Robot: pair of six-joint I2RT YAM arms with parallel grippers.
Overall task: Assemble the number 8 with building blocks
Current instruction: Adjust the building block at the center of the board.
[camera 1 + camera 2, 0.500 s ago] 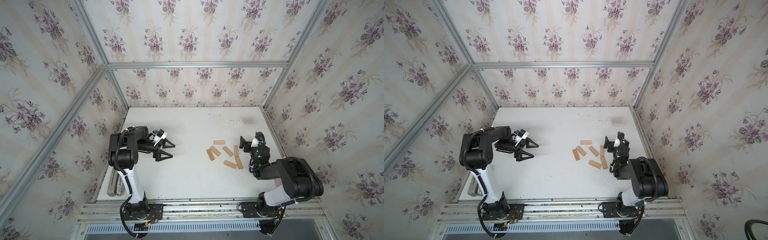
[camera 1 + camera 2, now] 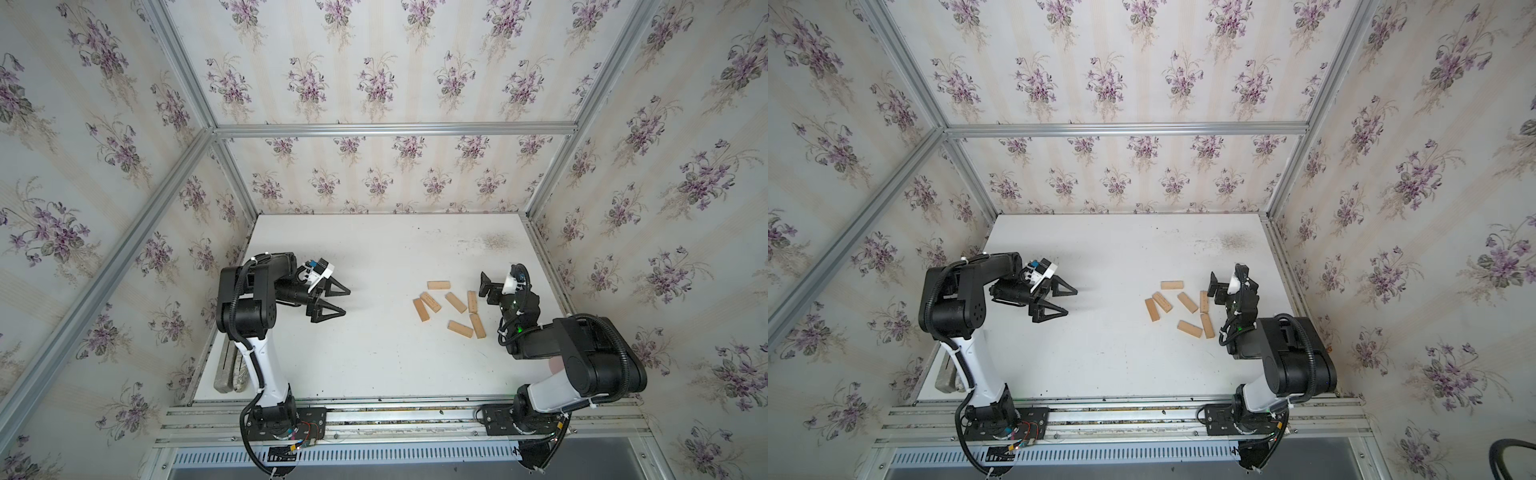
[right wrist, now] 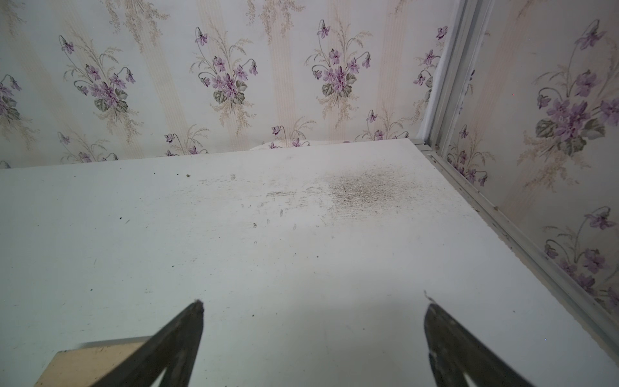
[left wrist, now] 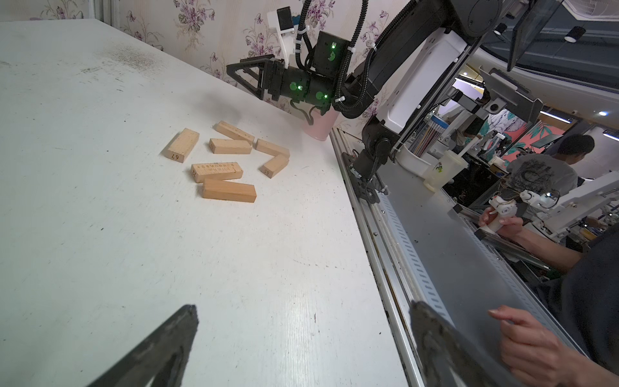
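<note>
Seven light-tan wooden rectangular bars point(image 2: 455, 302) loose on the white surface point(image 2: 374, 353), no 8 begun. Just beside the right pincer point(image 3: 313, 306), spread wide and empty; nearest bar point(image 2: 472, 301) lengthwise along its reach. Well apart from the equally spread left pincer point(image 2: 347, 302). Favours the right pincer.

Both arms hover bent at the elbow, left end effector point(image 2: 347, 301) and right end effector point(image 3: 313, 303) gaping wide.
</note>
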